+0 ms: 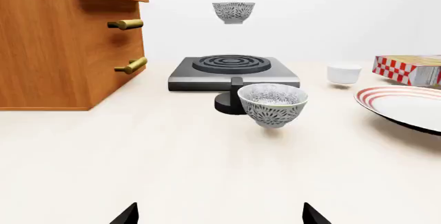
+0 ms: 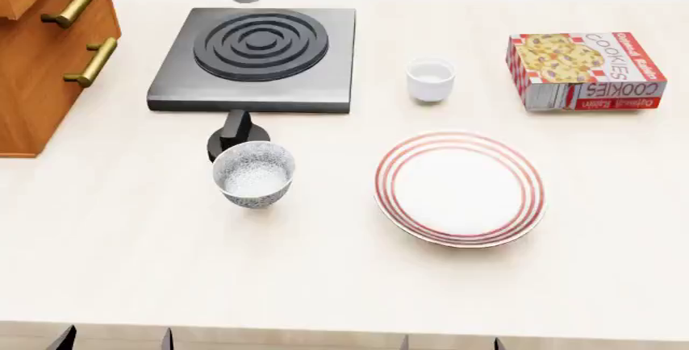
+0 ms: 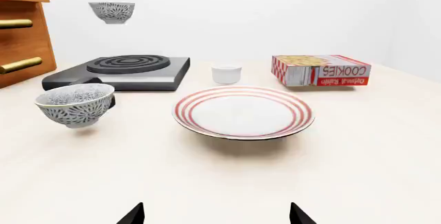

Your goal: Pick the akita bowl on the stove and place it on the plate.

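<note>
Floating akita bowl [image 1: 234, 12], above stove [image 1: 233, 72], far from left end effector [image 1: 220, 214]

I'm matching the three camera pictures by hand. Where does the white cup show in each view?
Head view: the cup stands between the stove and the cookie box, beyond the plate.
Left wrist view: cup at mid-right, right of the stove.
Right wrist view: cup near the centre, just behind the plate.
Shared landmark: the stove.
</note>
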`<state>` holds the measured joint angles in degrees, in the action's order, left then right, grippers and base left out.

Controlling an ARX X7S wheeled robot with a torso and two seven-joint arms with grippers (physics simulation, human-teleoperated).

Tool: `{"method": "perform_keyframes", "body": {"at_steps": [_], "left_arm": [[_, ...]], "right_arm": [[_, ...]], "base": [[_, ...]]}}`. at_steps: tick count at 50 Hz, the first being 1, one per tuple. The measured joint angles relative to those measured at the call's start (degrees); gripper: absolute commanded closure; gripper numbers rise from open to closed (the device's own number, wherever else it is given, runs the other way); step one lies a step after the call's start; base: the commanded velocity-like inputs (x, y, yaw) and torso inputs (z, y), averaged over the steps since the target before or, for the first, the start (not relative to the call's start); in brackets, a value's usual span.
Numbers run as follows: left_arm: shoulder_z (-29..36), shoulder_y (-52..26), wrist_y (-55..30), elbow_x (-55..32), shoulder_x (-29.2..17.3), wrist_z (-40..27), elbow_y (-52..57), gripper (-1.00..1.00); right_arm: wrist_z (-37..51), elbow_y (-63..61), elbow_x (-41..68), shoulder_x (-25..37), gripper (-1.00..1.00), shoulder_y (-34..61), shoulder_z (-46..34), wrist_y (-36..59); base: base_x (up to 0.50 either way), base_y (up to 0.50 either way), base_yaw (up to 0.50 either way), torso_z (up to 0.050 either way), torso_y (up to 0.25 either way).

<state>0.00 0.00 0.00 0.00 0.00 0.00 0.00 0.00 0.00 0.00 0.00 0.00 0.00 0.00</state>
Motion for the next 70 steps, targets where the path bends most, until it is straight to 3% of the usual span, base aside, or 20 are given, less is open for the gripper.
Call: {"method": "perform_keyframes", "body": {"at_steps": [36,48,70], "left_arm": [[4.75,-0.30,-0.54,-3.02,-3.85,-4.88,0.38,-1.00],[5.75,-0.39,-0.41,-3.83,-4.68,-5.92,0.25,-1.00],[7.38,-0.51,-0.27,-5.01,-6.05,-7.71,0.19,-1.00]], "right_arm": [[3.94,-1.94,3.75,4.19,-1.00,0.70,-5.11,3.46],[4.99,-13.25,3.34,5.07,-1.00,8.23,-8.29,19.20],[6.68,-27.91,7.06,6.45,-1.00,39.16,-4.75,58.04]], "base": [[0.00,0.00,0.00,0.000,0.000],[0.00,0.00,0.00,0.000,0.000],[0.00,0.00,0.00,0.000,0.000]]}}
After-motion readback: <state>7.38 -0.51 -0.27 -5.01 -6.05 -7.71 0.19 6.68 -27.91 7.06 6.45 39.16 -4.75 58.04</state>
